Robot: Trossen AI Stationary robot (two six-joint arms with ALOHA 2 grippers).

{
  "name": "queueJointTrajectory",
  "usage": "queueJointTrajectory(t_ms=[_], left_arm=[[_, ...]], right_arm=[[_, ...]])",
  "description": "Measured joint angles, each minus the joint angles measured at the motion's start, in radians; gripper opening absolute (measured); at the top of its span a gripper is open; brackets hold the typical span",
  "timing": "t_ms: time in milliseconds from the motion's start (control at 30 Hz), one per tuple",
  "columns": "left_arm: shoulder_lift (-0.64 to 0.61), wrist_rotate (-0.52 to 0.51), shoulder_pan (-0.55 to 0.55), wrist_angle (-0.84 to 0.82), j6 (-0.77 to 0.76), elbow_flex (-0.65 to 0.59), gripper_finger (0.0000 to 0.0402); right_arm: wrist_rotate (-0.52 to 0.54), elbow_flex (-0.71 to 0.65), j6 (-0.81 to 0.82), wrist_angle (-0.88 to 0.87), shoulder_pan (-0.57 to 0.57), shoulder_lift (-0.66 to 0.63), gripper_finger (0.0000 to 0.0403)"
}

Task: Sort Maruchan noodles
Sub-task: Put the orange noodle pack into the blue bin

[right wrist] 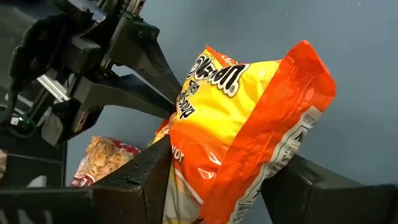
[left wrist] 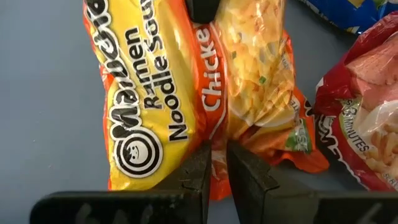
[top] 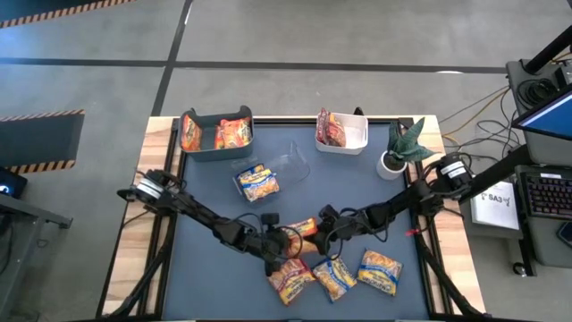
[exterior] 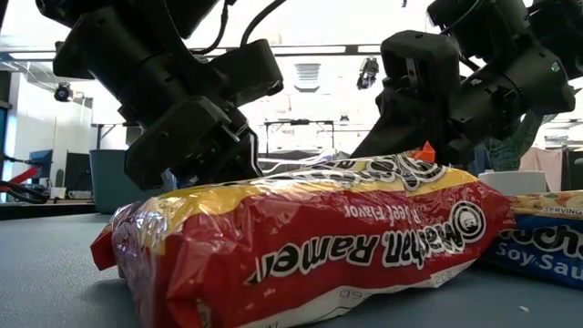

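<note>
An orange chicken ramen packet (left wrist: 205,93) is pinched mid-desk by the left claw (top: 284,243), with the right claw (top: 315,240) straddling its other end. Several packets are binned; four packets (top: 335,275) remain unsorted.

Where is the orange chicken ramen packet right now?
In the high view the orange chicken ramen packet sits at table centre, pinched by the left gripper with the right gripper around its other end, above three loose packets.

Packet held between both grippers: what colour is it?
Orange and yellow packet; clearest in the left wrist view.
</note>
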Motion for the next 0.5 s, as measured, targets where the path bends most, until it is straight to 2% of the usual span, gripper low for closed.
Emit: queueJointTrajectory(t_ms=[167,500], left_arm=[[-0.024,-0.026,-0.001,-0.045,0.000,-0.002,0.0037],[-0.065,-0.064,-0.002,-0.078,-0.001,-0.001,0.0037]], right_arm=[[0.007,0.000,-0.056,-0.003,0.000,-0.012,0.0190],[0.007,0.000,-0.096,0.004,0.001,-0.013,0.0155]])
